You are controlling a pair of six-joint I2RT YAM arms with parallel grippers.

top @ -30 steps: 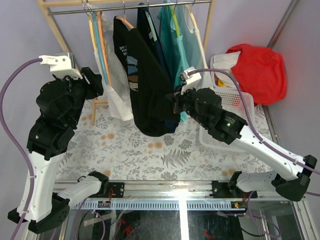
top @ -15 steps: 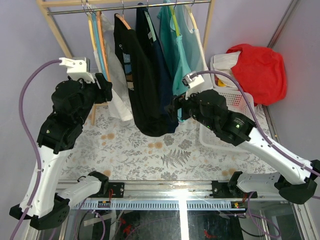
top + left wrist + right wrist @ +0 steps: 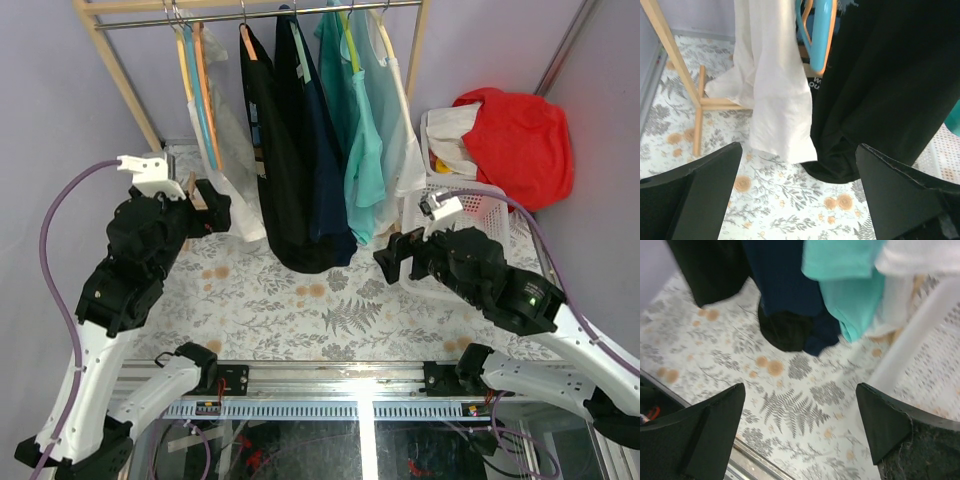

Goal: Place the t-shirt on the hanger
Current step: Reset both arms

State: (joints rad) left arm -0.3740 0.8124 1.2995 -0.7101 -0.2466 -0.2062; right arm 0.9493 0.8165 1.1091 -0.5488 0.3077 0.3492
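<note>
The black t-shirt [image 3: 275, 170] hangs straight down from the rack on the orange hanger [image 3: 246, 44], of which only a shoulder tip shows at the collar. Its hem bunches on the floral table [image 3: 310, 255]. My left gripper [image 3: 215, 205] is open to the left of the shirt and apart from it; in the left wrist view the t-shirt [image 3: 880, 90] is ahead and my left gripper [image 3: 797, 200] holds nothing. My right gripper [image 3: 392, 258] is open, low and right of the hem; in its wrist view the hem [image 3: 785, 332] lies beyond my empty right gripper [image 3: 800, 435].
The wooden rack [image 3: 120, 70] also carries a navy shirt [image 3: 315, 150], teal shirts [image 3: 362, 150], a white garment [image 3: 235, 170] and bare blue and orange hangers [image 3: 200, 90]. A white basket [image 3: 470, 195] with red cloth [image 3: 515, 130] stands at the right.
Both grippers have opened, let go of the t-shirt and drawn back and down. The shirt has swung back and now hangs straight on the rack.
</note>
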